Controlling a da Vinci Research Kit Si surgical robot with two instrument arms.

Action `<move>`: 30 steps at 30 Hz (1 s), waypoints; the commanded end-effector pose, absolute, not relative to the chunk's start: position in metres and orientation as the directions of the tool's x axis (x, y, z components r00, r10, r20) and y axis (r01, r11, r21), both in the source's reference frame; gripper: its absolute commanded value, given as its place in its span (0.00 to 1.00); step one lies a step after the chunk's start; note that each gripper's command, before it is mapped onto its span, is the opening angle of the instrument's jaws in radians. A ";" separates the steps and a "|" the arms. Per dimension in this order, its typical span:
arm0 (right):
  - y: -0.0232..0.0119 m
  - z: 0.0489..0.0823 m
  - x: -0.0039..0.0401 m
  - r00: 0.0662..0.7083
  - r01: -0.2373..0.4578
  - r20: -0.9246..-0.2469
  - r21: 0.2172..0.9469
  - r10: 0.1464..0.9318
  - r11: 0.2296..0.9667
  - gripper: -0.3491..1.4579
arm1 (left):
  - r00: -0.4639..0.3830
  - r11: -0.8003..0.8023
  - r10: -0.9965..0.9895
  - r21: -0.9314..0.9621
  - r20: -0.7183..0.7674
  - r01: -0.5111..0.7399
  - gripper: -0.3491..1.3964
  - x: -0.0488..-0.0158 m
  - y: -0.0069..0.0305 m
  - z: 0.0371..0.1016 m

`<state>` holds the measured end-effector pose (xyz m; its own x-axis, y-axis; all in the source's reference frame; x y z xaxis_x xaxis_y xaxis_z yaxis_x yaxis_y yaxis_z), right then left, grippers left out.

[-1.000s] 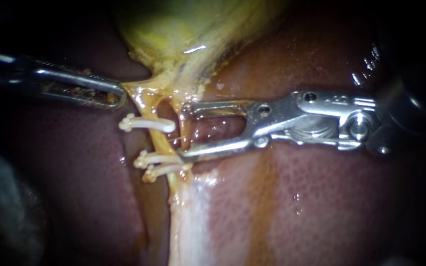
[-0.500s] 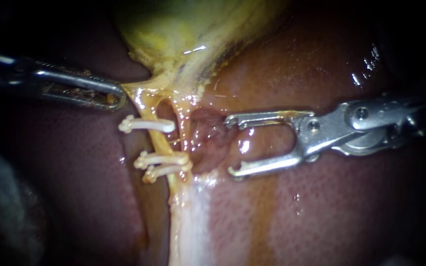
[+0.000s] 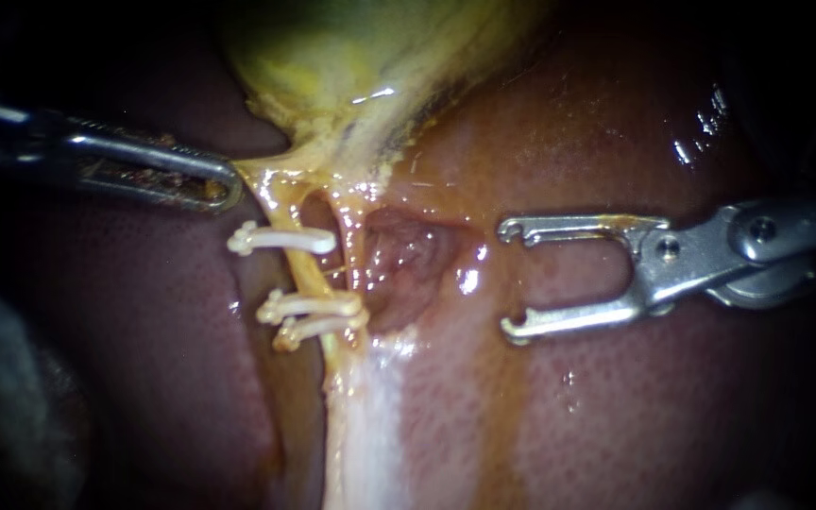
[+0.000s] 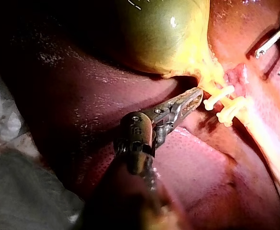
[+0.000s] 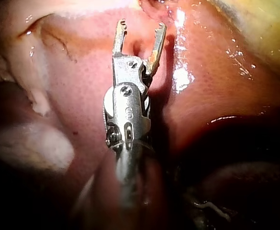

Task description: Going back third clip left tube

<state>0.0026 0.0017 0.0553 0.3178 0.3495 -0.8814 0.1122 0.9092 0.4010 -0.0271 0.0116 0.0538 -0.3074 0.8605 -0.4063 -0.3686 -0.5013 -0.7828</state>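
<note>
Your left tube runs down from the yellow tissue under the gallbladder and lies on the liver. It carries three pale clips: an upper clip and, after a short bare stretch, two lower clips close together.

Treat that tube as thin, soft and wet. I judge that it slides under metal, stretches easily and tears if you pull across it. The clips look stiff, yet they sit only on that slippery strand, so a knock could drag or twist them. Do not take hold of the tube itself or of a clip.

The safe hold is where your left instrument has it: jaws clenched on the yellow tissue above the upper clip, drawing the tube taut from the side. Your right instrument hangs over the liver, well apart from the tube, jaws spread wide with nothing between them.

In backing away, mind its hooked tips. The liver surface under them is soft and glistening, and would likely score or bleed at a scrape.
</note>
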 end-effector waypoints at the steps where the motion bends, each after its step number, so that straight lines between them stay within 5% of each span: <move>1: 0.0017 0.0553 0.0025 0.318 0.113 -0.881 0.402 0.350 0.909 0.47 | -0.307 -0.501 0.861 -0.782 -0.406 -0.370 0.00 -0.0272 0.0115 0.0539; 30: 0.0015 0.0551 0.0022 0.320 0.116 -0.881 0.401 0.348 0.909 0.47 | -0.315 -0.508 0.855 -0.787 -0.412 -0.350 0.00 -0.0321 0.0099 0.0579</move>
<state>0.0022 0.0015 0.0551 0.3200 0.3480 -0.8812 0.1166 0.9086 0.4012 -0.0322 0.0099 0.0579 -0.3148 0.8551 -0.4118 -0.3512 -0.5081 -0.7865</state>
